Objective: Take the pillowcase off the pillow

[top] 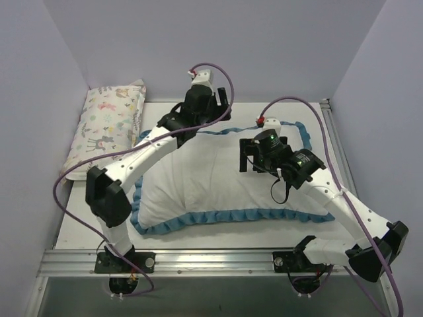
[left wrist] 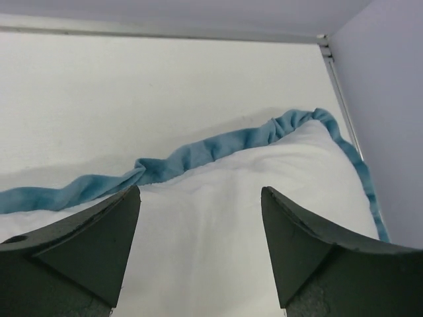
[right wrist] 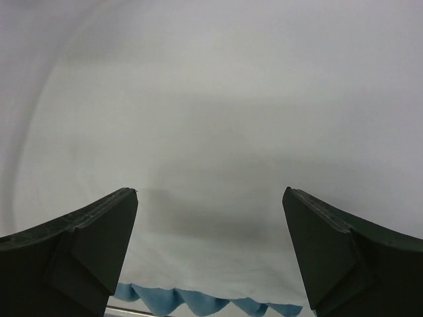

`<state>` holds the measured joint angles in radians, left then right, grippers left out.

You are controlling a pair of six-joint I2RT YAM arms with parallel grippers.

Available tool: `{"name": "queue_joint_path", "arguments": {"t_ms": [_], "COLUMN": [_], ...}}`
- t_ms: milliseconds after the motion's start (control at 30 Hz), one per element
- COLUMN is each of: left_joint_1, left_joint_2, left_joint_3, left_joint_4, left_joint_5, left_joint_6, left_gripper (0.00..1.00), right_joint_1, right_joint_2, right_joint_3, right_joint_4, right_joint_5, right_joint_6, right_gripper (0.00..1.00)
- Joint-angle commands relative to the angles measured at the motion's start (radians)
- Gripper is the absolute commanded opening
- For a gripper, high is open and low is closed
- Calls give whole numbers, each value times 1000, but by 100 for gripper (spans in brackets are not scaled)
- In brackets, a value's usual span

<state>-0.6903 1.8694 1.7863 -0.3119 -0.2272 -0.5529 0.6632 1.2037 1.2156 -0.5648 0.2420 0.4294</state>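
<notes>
Teal-frilled pillowcase (top: 218,188) lies white face up on the bench (top: 73,218), plump, the pillow judged inside. Released, the left claw (left wrist: 198,191) stands over the far frill (left wrist: 198,153); the right claw (right wrist: 208,191), likewise released, hangs above white cloth. Each should pinch cloth alone, not filling, before pulling.

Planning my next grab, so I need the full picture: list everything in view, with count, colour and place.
pillowcase: one, white face up with a teal-blue frill, plump, middle of table
small pillow: one, pastel animal print, far left by the wall
table: one, white, under everything
cables: two, purple, looping off the arms
arms: two, white and black, bases at near edge
left pincer: one, dark, open, above the far frilled edge
right pincer: one, dark, open, over white fabric
</notes>
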Motion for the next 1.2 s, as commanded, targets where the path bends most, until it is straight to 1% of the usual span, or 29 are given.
{"name": "queue_joint_path", "arguments": {"t_ms": [0,33,100,133,167,200,233,267,300,333,367,400,433,533,633,733,833,867,900,933,967,1000,1033,1067,1100,1133,1167], "left_joint_1": [11,9,8,9,9,11,12,17,23,41,54,63,74,81,83,92,101,103,104,107,107,107,107,109,109,109,110], "left_joint_2": [-197,-266,-340,-414,-452,-492,-572,-616,-656,-732,-763,-786,-823,-858,-904,-912,-891,-882,-875,-860,-856,-851,-846,-848,-849,-855,-860], "left_joint_3": [-43,-76,-177,-214,-247,-334,-378,-430,-520,-574,-618,-695,-727,-819,-911,-952,-993,-1010,-1016,-1019,-1022,-1025,-1025,-1024,-1019,-1016,-1012], "left_joint_4": [-79,-99,-150,-162,-199,-214,-225,-246,-257,-262,-265,-266,-259,-239,-182,-156,-135,-113,-104,-90,-84,-81,-78,-76,-79,-88,-95], "left_joint_5": [-125,-199,-262,-315,-343,-366,-401,-417,-423,-411,-396,-377,-329,-244,-180,-146,-115,-104,-98,-83,-77,-72,-64,-63,-66,-69,-72], "left_joint_6": [7,4,-13,-22,-36,-47,-57,-80,-97,-122,-131,-139,-150,-150,-153,-173,-179,-179,-179,-177,-177,-177,-176,-173,-168,-163,-160], "left_gripper": [82,83,83,84,84,84,85,86,86,87,87,87,87,87,88,88,79,69,61,53,47,33,27,24,19,17,16], "right_joint_1": [48,59,105,117,149,163,180,194,232,251,266,298,309,338,355,352,342,314,296,270,245,193,168,145,92,66,35], "right_joint_2": [3,16,31,39,46,65,79,94,133,158,186,235,258,332,401,465,525,533,540,539,539,525,519,508,479,464,449], "right_joint_3": [1,2,13,18,25,33,54,70,85,126,148,172,208,258,311,329,317,305,274,253,231,211,167,148,124,86,64], "right_joint_4": [49,52,65,69,78,86,94,103,109,111,112,112,111,112,111,111,103,97,92,92,91,91,89,89,88,89,88], "right_joint_5": [28,36,65,75,83,91,94,95,106,114,128,138,155,152,157,157,200,210,207,200,197,192,194,198,203,197,186], "right_joint_6": [0,-4,-11,-9,-11,-9,-11,-15,-20,-24,-37,-44,-47,-52,-61,-61,-57,-49,-41,-22,-17,-12,-9,-1,6,11,25], "right_gripper": [99,99,99,99,99,99,99,99,99,99,99,99,99,99,100,100,100,98,96,93,77,62,47,20,10,3,0]}}
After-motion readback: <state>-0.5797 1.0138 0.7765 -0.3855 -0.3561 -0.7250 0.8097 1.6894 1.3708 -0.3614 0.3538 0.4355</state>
